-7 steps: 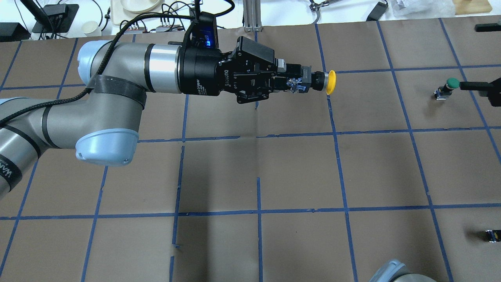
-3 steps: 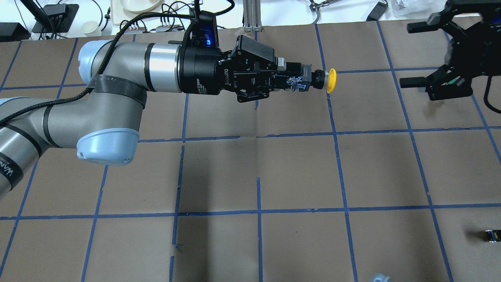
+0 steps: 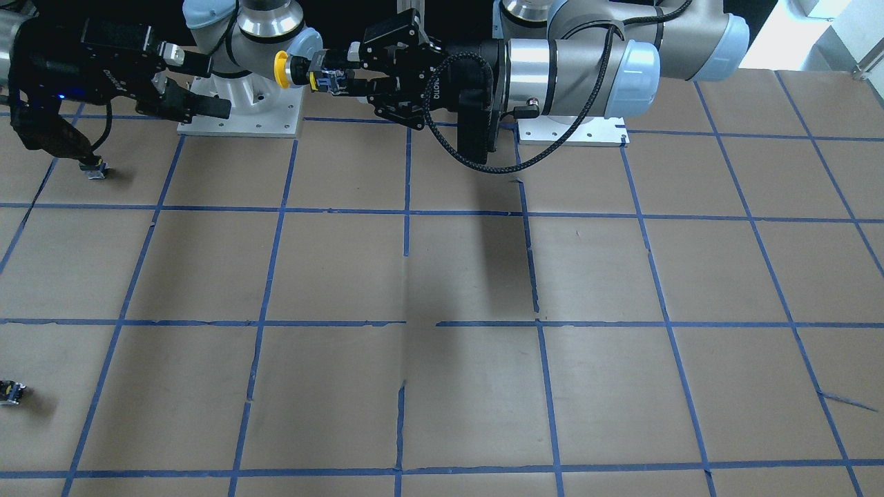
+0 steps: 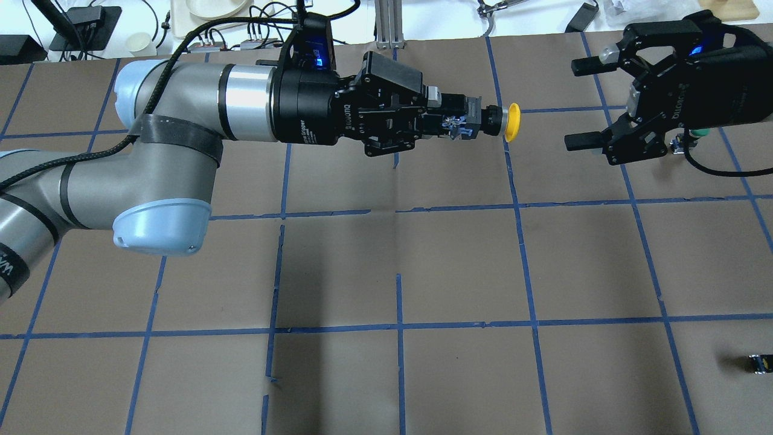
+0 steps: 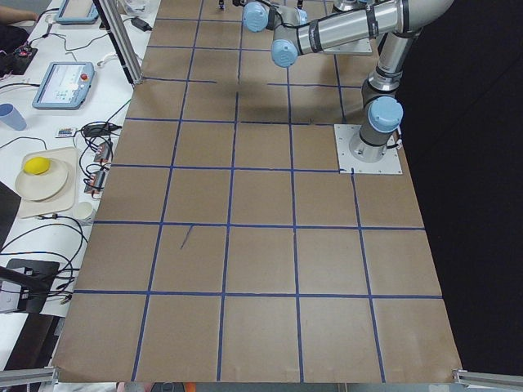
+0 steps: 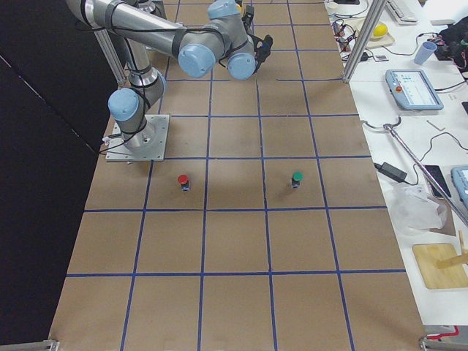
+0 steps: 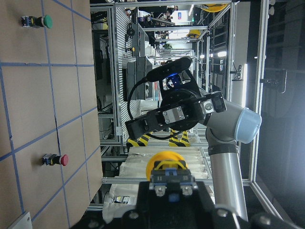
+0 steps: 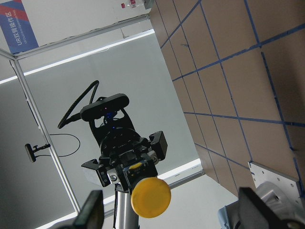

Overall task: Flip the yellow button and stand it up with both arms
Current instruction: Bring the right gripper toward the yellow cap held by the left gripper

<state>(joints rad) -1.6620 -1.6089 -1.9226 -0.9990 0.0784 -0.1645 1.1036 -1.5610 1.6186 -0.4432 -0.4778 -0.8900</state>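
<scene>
Left gripper (image 4: 464,125) holds yellow button (image 4: 512,122), cap pointing at right gripper (image 4: 572,104).

You'll find the left tool (image 4: 460,124) stretched out level above the desk (image 4: 459,266), clamped on the black-and-grey body of the yellow button (image 4: 512,122), whose cap points sideways at the right tool (image 4: 571,104). That right tool faces the cap with its fingers spread wide, near it but not touching. Behind it a green-capped button (image 4: 699,132) peeks out, and a small black part (image 4: 760,363) lies by your lower right edge.
</scene>
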